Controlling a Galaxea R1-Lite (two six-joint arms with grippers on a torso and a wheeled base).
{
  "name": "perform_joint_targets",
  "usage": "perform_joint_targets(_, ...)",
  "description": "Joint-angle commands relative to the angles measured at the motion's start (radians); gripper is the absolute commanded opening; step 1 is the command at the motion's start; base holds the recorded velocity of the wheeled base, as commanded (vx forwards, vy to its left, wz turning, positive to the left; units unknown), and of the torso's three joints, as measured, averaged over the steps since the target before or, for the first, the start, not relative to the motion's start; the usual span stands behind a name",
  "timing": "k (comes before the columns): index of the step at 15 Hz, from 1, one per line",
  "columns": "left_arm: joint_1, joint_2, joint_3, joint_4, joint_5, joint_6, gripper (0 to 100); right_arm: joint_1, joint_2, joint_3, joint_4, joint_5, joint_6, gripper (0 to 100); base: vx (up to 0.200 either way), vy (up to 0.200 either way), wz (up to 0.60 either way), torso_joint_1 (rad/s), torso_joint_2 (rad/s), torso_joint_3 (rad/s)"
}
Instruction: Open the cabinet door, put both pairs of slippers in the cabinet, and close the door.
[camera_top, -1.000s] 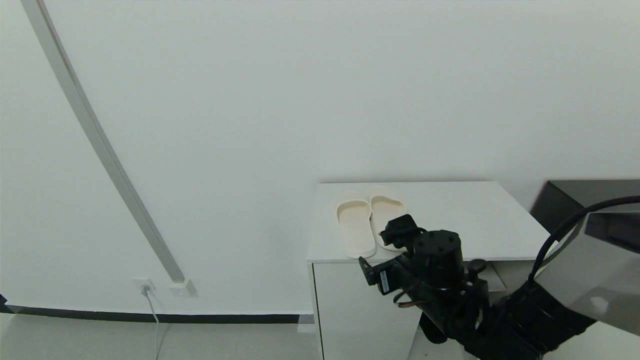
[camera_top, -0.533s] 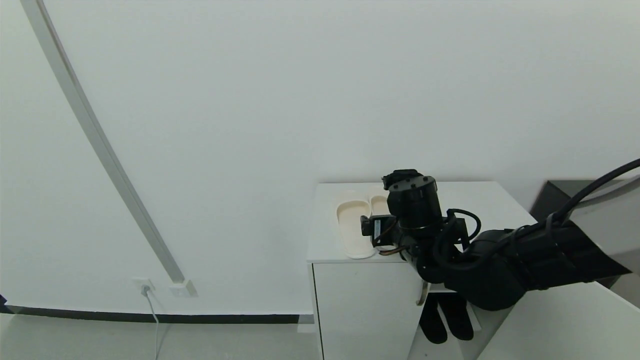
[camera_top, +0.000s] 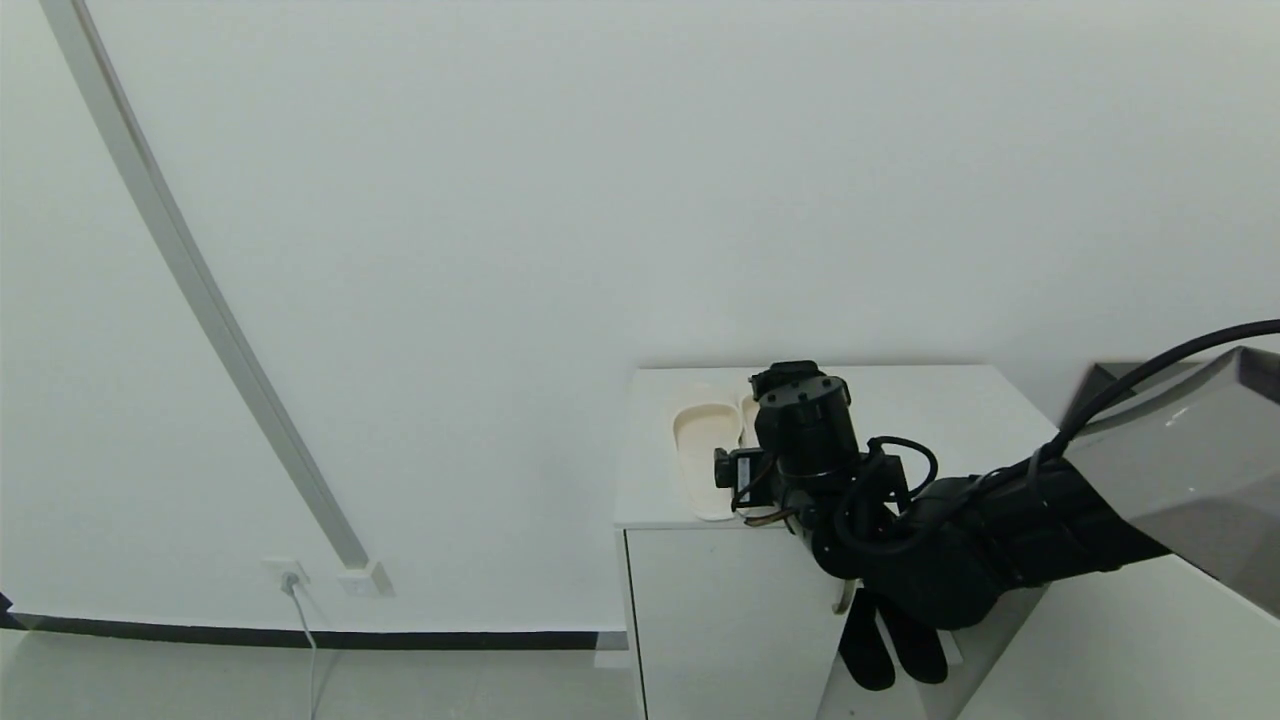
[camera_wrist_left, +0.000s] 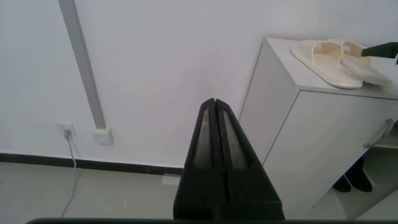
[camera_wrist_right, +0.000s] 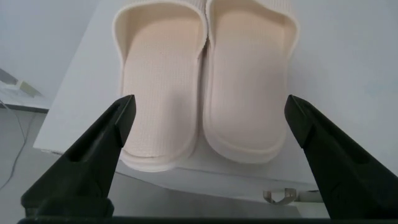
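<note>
Left pincer (camera_wrist_left: 214, 143) was shut and empty, well left of the cabinet (camera_top: 930, 440). Cream slippers (camera_wrist_right: 205, 81) lay side by side at the cabinet top's front left corner. Right pincer (camera_wrist_right: 209, 109) stood wide open, holding nothing, one finger outside each slipper. Black slippers (camera_top: 890, 645) stood inside the cabinet. Judged step: pick-up of the second pair. The next move calls for closing on both together. The right wrist view gave that straddle. The head view, where the wrist masked it, gave the black pair.
</note>
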Motion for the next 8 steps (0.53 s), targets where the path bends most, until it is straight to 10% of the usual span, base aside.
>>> perform_joint_targets(1,0.0,0.001,0.0,0.0,0.0,-0.001,0,0.0,0.012,0.004,-0.001,0.001,0.0,100,0.2,0.0,0.0,-0.007,-0.01,0.007)
perform_joint_targets(8,0.0,0.001,0.0,0.0,0.0,-0.001,0,0.002,0.103,0.014,-0.095,0.002,-0.005,100,0.057,0.0,0.0,0.002,0.0,0.0)
